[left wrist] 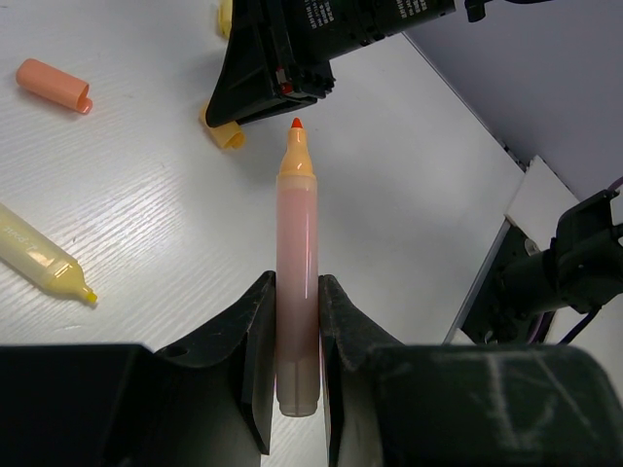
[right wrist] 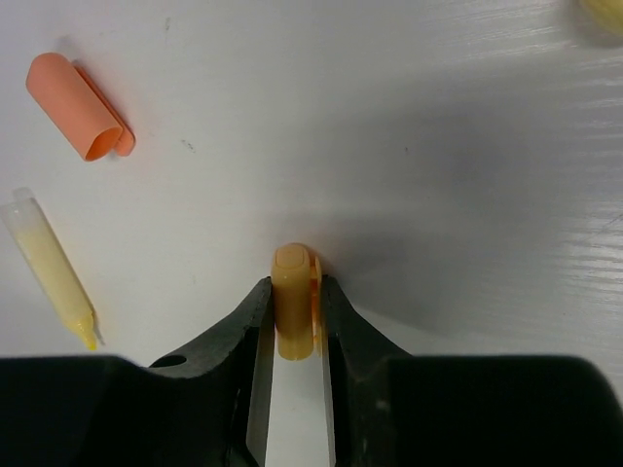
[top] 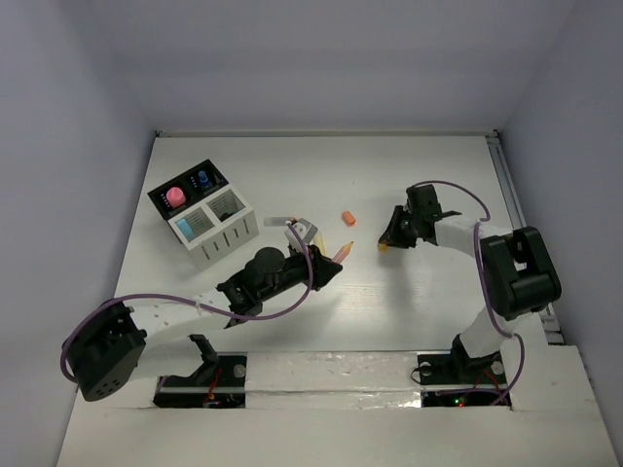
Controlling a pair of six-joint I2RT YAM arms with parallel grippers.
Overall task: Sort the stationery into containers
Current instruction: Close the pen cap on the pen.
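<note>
The marker (left wrist: 297,282) is orange, the cap (right wrist: 293,302) yellow.

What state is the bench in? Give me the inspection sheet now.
Surface: white table, no spills seen.
Job's things: organizer far left holding pink piece and blue-capped piece; orange cap and uncapped yellow highlighter loose.
Clutter: nothing seen.
Pincers: left pincer shut on uncapped orange marker; right pincer shut on yellow cap.
Cables: purple cables looped along both arms.
Surroundings: plain pale walls on three sides.
</note>
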